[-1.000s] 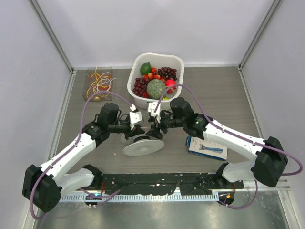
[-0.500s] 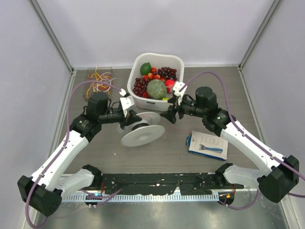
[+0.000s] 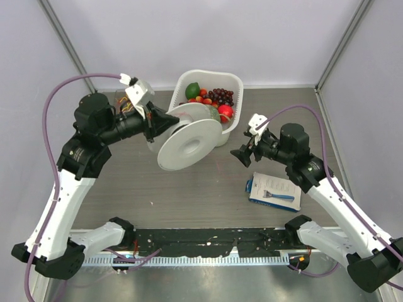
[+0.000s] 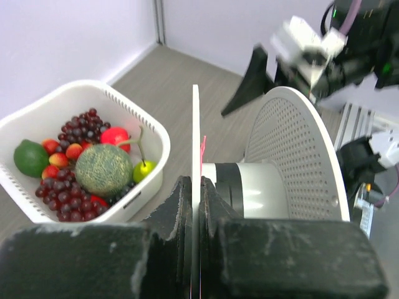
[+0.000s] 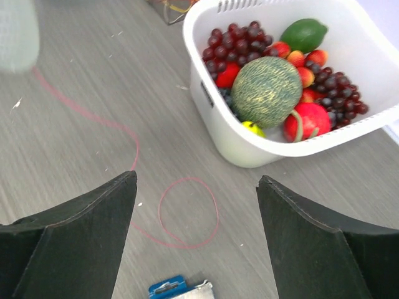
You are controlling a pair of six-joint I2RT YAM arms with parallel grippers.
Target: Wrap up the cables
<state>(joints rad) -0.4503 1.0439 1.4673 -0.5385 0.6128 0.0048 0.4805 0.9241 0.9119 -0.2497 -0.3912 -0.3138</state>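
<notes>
My left gripper (image 3: 157, 121) is raised above the table and shut on the thin flange (image 4: 195, 124) of a white spool (image 3: 189, 145). The spool's hub (image 4: 249, 190) and perforated far flange (image 4: 293, 156) show past the fingers. A thin red cable (image 4: 203, 146) runs along the gripped flange. In the right wrist view the red cable (image 5: 188, 212) lies on the table in a loop and trails to the upper left. My right gripper (image 5: 196, 180) hangs open above that loop, holding nothing. More cables (image 5: 176, 6), yellow and orange, peek in at the top edge.
A white basket (image 3: 236, 82) of grapes, a melon and other fruit stands at the back, just behind the lifted spool. A blue and white notebook lies on the table below my right gripper.
The left arm has lifted the spool off the table, up and to the back left. The right gripper has let go, opened wide and drawn back to the right.
</notes>
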